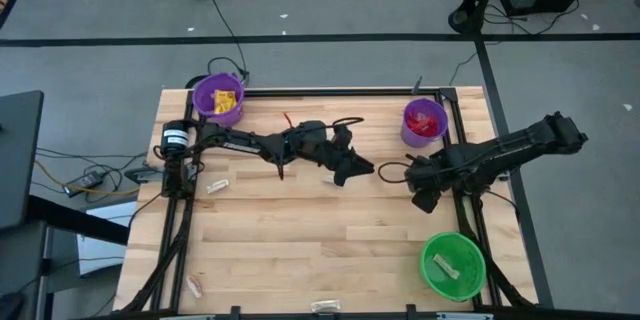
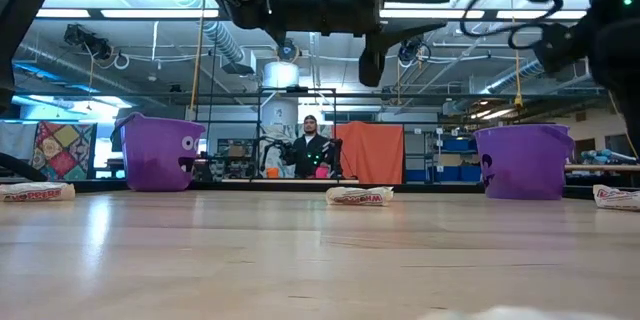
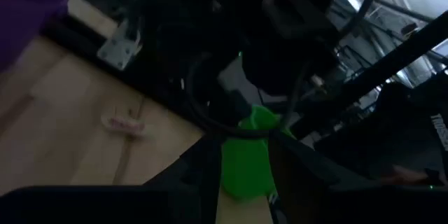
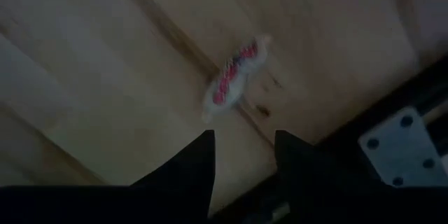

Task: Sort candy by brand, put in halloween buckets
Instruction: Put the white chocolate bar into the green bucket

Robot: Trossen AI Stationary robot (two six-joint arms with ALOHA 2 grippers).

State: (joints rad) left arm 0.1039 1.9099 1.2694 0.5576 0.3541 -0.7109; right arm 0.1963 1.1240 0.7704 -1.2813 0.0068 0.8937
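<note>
The left gripper (image 1: 358, 167) hangs open above the table's middle, holding nothing; its wrist view (image 3: 245, 147) looks past the fingers at the green bucket (image 3: 245, 157). The right gripper (image 1: 421, 198) is open and empty over the right half, between the purple bucket with red candy (image 1: 424, 120) and the green bucket (image 1: 452, 265), which holds a cream piece. Beyond its fingers (image 4: 241, 136) a white, red-printed candy (image 4: 234, 77) lies flat on the wood. Another purple bucket (image 1: 218, 98) at the far left corner holds yellow candy. Loose candies lie at the left (image 1: 217, 186) and along the near edge (image 1: 194, 285), (image 1: 325, 307).
Black rails (image 1: 470, 210) run along the table's sides and far edge. Cables lie on the floor to the left. In the low view a person (image 2: 312, 150) sits far behind the table, and both arms hang well above the wood with free room beneath them.
</note>
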